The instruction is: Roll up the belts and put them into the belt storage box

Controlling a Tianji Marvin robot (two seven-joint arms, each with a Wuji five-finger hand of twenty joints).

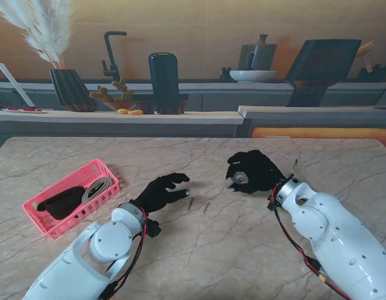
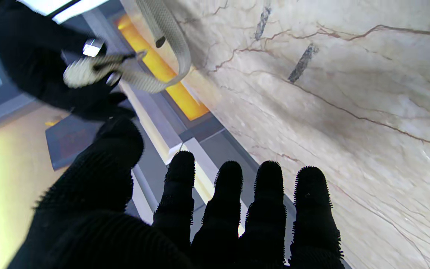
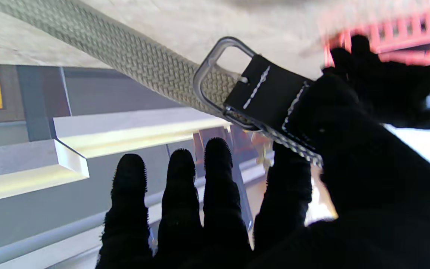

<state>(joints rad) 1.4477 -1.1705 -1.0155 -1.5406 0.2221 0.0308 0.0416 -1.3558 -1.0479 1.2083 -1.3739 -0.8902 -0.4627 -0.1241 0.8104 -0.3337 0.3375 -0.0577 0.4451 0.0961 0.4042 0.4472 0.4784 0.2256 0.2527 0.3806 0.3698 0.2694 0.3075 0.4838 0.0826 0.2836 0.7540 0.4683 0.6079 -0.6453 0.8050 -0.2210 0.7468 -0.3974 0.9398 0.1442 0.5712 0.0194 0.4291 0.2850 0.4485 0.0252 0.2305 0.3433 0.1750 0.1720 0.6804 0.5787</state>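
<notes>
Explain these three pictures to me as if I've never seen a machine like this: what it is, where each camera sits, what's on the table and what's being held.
This is a robot with two white arms ending in black five-fingered hands. The wide picture comes from a camera on its stand, looking down at a marble table. The other two come from cameras on the wrists, looking along the fingers, so they appear upside down.

On the robot's left sits a pink basket with rolled belts inside. Two small dark pieces lie between the hands; I cannot tell what they are.

The right hand grips a woven grey belt near its buckle. The left hand holds nothing, fingers spread.
</notes>
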